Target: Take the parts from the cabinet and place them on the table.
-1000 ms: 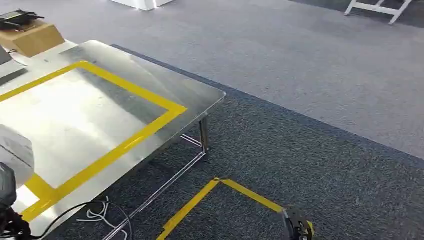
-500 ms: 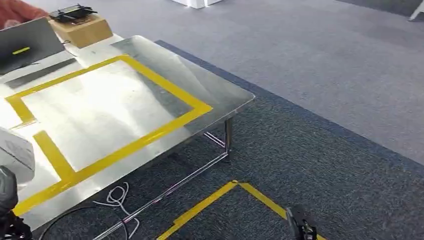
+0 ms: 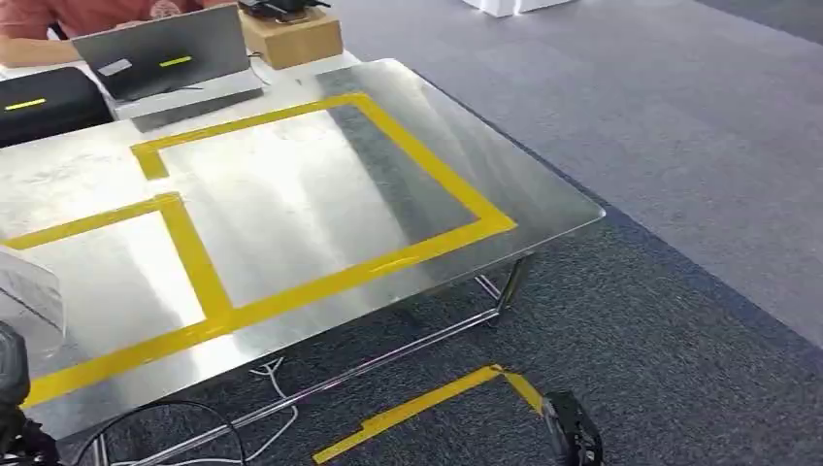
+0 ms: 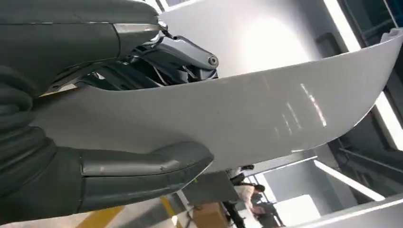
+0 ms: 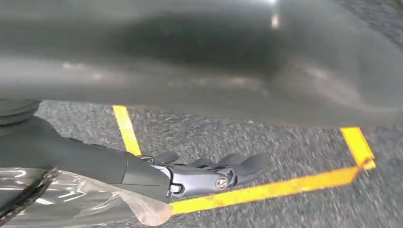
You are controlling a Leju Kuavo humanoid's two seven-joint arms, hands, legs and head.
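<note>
While the left robot hand [image 4: 95, 142] clamps a pale grey panel part [image 4: 247, 114] between thick thumb and dark fingers, it keeps that curved, glossy sheet clear of everything — likely so it can be carried flat to the steel surface [image 3: 543, 184]. A corner of the part shows in the head view [image 3: 29, 286], over the near edge of that surface. Hanging below and to the right of the surface, the right robot hand [image 5: 209, 173] holds nothing, its fingers loosely spread above dark carpet and a yellow floor-tape corner [image 5: 356, 152]; crinkled clear film wraps its forearm. On the surface, yellow tape [image 3: 194, 257] marks out rectangles, probably the drop zones, over brushed, reflective metal. At its far edge sit a grey laptop [image 3: 160, 53] and a cardboard box [image 3: 291, 39] — a person's sleeve [image 3: 87, 15] behind them.
</note>
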